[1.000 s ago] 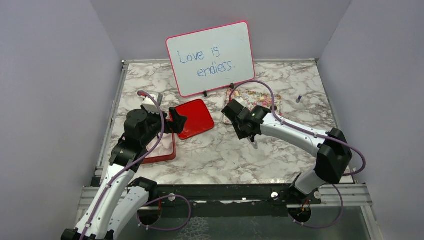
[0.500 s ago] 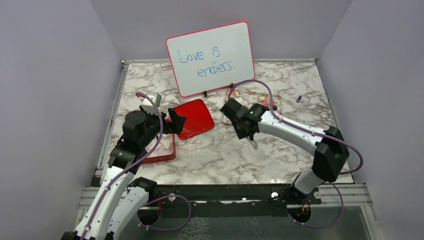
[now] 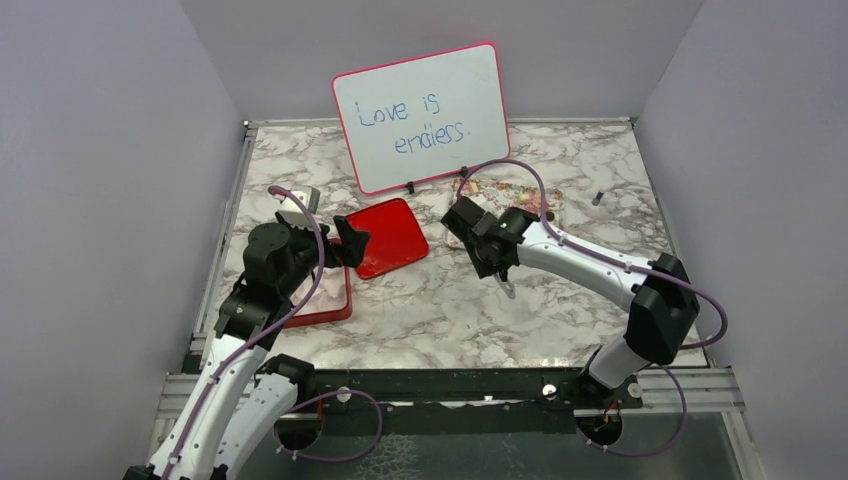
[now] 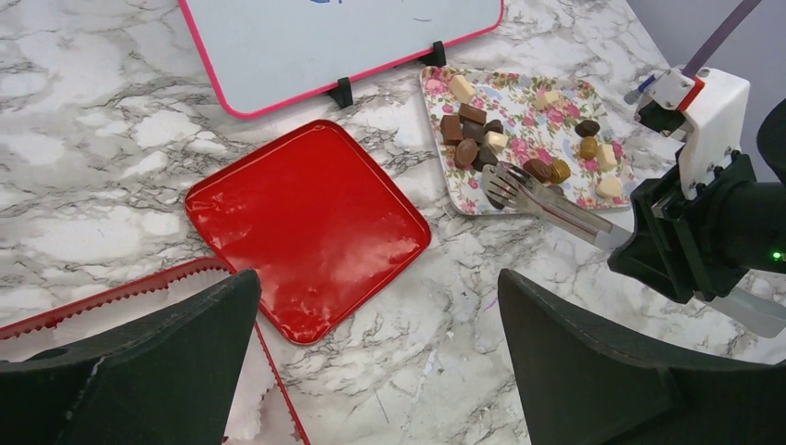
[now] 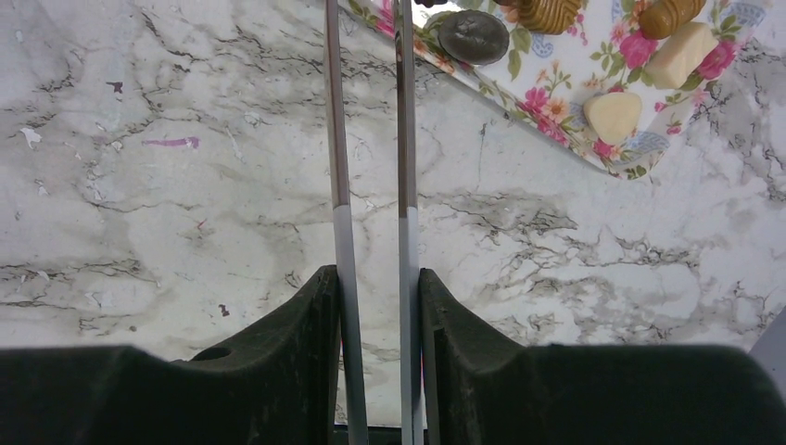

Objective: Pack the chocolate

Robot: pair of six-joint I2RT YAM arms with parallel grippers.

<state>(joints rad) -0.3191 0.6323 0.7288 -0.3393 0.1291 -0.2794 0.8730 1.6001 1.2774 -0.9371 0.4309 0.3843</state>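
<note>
The chocolate point(image 4: 475, 137), several small dark, light brown and cream pieces, lies on the flower-patterned tray point(image 4: 533, 120); a few pieces also show in the right wrist view point(image 5: 612, 111). My right gripper point(image 5: 371, 278) is shut on a pair of metal tongs point(image 5: 335, 139). In the left wrist view the tongs point(image 4: 556, 206) reach onto the tray's near edge, their tips beside brown pieces. My left gripper point(image 4: 375, 278) is open and empty, above the table between the red lid point(image 4: 306, 222) and the red box point(image 4: 139, 287) with its white paper liner.
A whiteboard point(image 3: 420, 115) stands at the back, just behind the lid point(image 3: 385, 235) and the tray point(image 3: 545, 205). The box point(image 3: 325, 300) lies under my left arm. A small dark object point(image 3: 597, 197) sits at the back right.
My left gripper has drifted slightly left and nearer. My right gripper with the tongs has hardly moved. The lid, box and tray have not moved.
</note>
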